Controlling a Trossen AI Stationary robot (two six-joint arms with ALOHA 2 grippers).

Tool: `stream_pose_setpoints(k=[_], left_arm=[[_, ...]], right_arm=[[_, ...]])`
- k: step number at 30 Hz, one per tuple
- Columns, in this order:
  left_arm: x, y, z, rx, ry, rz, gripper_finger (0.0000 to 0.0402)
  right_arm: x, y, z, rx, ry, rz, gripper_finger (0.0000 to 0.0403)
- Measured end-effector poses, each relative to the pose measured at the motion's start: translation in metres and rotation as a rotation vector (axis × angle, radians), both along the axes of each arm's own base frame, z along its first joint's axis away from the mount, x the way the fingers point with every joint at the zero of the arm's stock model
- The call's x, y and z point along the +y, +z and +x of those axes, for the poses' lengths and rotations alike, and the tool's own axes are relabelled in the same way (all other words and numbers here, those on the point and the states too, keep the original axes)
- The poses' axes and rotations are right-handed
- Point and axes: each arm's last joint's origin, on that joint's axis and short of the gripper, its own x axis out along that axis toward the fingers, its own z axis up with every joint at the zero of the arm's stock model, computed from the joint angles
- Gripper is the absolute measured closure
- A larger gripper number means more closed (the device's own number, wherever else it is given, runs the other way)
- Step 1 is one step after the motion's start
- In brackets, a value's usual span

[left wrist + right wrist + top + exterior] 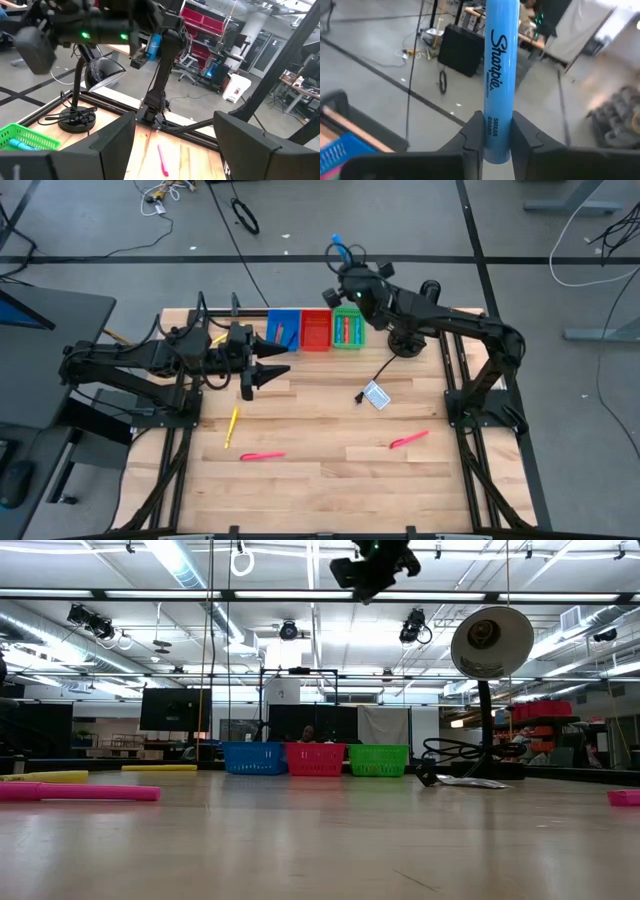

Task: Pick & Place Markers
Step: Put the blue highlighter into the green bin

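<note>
Pinching a blue marker (498, 75), the right gripper (497, 137) hangs beyond the table's far edge (420, 311) — left gripper (262, 373) spread.

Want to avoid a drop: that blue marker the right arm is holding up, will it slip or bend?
The blue marker looks rigid, so it likely won't bend. Its smooth round barrel, pinched near one end, might pivot or slip. Set down, it would probably roll.
</note>
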Motion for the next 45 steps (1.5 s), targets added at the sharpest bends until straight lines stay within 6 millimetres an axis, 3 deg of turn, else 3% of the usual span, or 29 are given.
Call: stream_pose_setpoints(k=[6, 12, 24, 32, 45], left_arm=[[0.003, 0.000, 0.000, 0.005, 0.013, 0.000, 0.0126], [0.006, -0.001, 0.000, 0.007, 0.028, -0.003, 0.0126], [0.006, -0.002, 0.000, 0.015, 0.029, -0.002, 0.0126], [0.006, -0.002, 0.000, 0.015, 0.029, -0.006, 0.0126], [0.005, -0.001, 0.001, 0.013, -0.019, -0.010, 0.0126]], right_arm=[[-0.011, 0.016, -0.001, -0.087, -0.058, 0.086, 0.0350], [-0.032, 0.011, -0.002, -0.124, -0.189, 0.242, 0.0350], [-0.085, -0.058, 0.007, -0.140, -0.284, 0.738, 0.0350], [-0.095, -0.096, 0.009, -0.102, -0.372, 0.992, 0.0350], [-0.103, -0.127, 0.011, -0.079, -0.495, 1.152, 0.0350]])
